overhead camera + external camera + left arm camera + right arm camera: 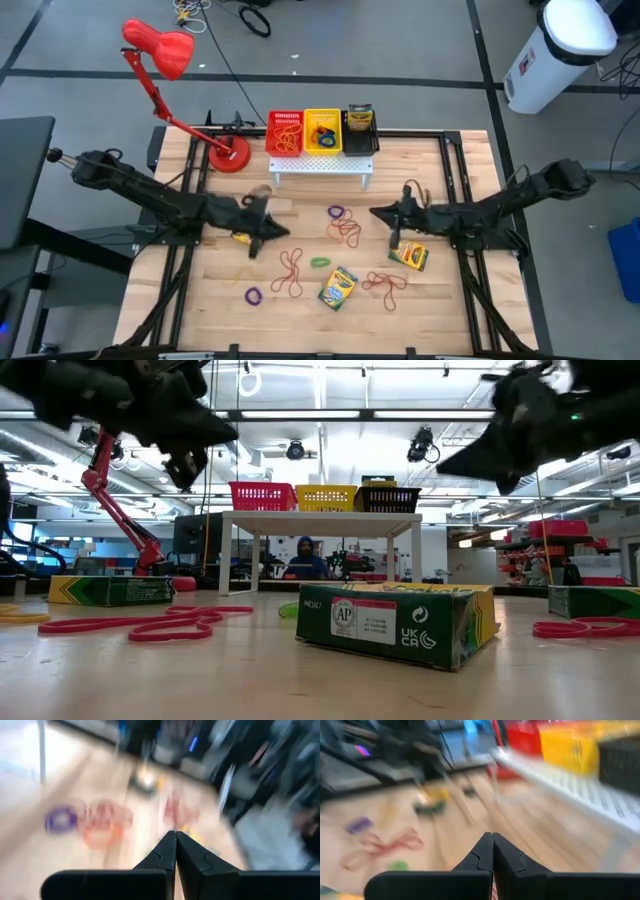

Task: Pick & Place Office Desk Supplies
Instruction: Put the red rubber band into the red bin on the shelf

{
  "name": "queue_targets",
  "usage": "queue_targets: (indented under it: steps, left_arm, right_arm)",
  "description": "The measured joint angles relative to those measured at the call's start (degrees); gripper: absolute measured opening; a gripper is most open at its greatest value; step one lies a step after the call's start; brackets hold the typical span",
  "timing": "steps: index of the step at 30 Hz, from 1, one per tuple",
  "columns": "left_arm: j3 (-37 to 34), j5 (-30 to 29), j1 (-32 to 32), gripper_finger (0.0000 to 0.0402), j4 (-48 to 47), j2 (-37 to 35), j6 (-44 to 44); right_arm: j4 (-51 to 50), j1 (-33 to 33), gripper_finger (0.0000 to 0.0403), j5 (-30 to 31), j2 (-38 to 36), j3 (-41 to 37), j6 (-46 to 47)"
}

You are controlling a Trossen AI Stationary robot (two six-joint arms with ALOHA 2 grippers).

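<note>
Three yellow-and-green crayon boxes lie flat on the table: one near the middle [338, 288], one under my right arm [408, 255], one partly hidden under my left gripper [240, 238]. Loose rubber bands are scattered between them: red [345, 232], red [290, 270], red [385, 283], purple [336, 212], purple [253, 296], green [320, 262]. My left gripper [268, 228] [175, 836] is shut, above the table left of the bands. My right gripper [383, 213] [493, 836] is shut, above the table right of them. Both hang well clear of the wood in the low view. My right gripper shows a thin reddish streak [493, 892] in the slit between its shut fingers. I cannot tell whether that is a rubber band or the table behind. My left gripper touches nothing.
A white perforated rack [320, 166] stands at the far edge, carrying a red basket [285, 132], a yellow basket [323, 130] and a black basket [360, 130]. A red desk lamp stands with its base [228, 155] at the far left. Bare wood lies along the near edge.
</note>
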Motion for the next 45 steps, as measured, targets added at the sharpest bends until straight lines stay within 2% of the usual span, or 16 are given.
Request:
queue_targets:
  steps: [3,6,9,14,20,25,32,45]
  left_arm:
    - [7.91,-5.97,-4.3,0.0025,-14.77,4.62,0.31]
    - [14.61,-8.72,-6.96,0.0045,-23.08,10.63,-2.59]
    - [20.4,-8.34,-8.44,0.0071,-27.67,16.93,-6.93]
    - [30.18,-9.46,-9.62,0.0112,-40.61,26.96,-11.92]
    - [38.91,-11.67,-9.63,0.0149,-53.34,34.9,-18.04]
    - [41.16,-10.43,-8.9,0.0168,-57.51,39.51,-23.4]
    - [41.07,-11.07,-6.61,0.0171,-60.99,42.42,-26.45]
    - [41.34,-8.33,-5.2,0.0119,-58.77,45.7,-20.43]
  right_arm:
    - [-16.01,-0.97,0.0002,1.53,0.7,5.49,5.59]
    - [-26.5,-0.82,0.0001,3.72,2.36,8.92,9.48]
    - [-31.04,-0.82,0.0001,5.13,4.45,10.23,11.89]
    - [-32.36,-0.86,0.0001,5.1,7.63,11.08,11.56]
    - [-39.5,0.05,0.0001,4.33,11.38,15.23,10.53]
    - [-45.25,0.76,0.0001,3.32,17.24,20.21,11.4]
    - [-45.38,0.69,0.0001,1.72,22.76,24.18,8.46]
    - [-44.02,0.69,0.0001,1.6,22.69,24.27,7.04]
